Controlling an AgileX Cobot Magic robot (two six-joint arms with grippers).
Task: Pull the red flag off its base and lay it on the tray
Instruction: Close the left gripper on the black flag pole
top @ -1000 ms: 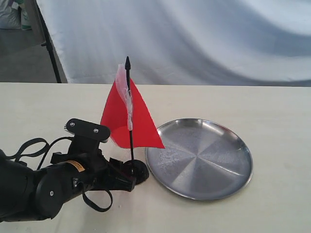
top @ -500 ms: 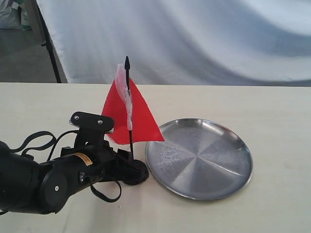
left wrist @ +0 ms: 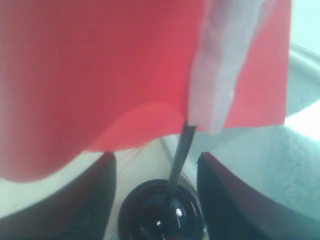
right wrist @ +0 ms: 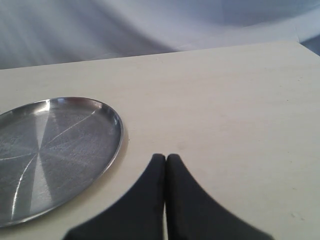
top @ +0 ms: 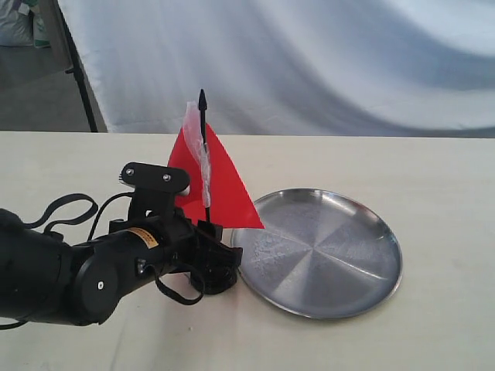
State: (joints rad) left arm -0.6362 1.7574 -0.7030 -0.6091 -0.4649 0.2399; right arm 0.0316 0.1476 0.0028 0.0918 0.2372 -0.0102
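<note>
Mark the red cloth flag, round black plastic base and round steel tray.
red cloth flag [top: 230, 195]: exterior view, cloth middle.
round black plastic base [left wrist: 150, 220]: left wrist view, glossy top.
round steel tray [top: 325, 255]: exterior view, bare centre.

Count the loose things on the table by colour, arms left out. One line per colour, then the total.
Red: 1, the flag (going by its cloth)
Black: 1, the base
Silver: 1, the tray
Total: 3
</note>
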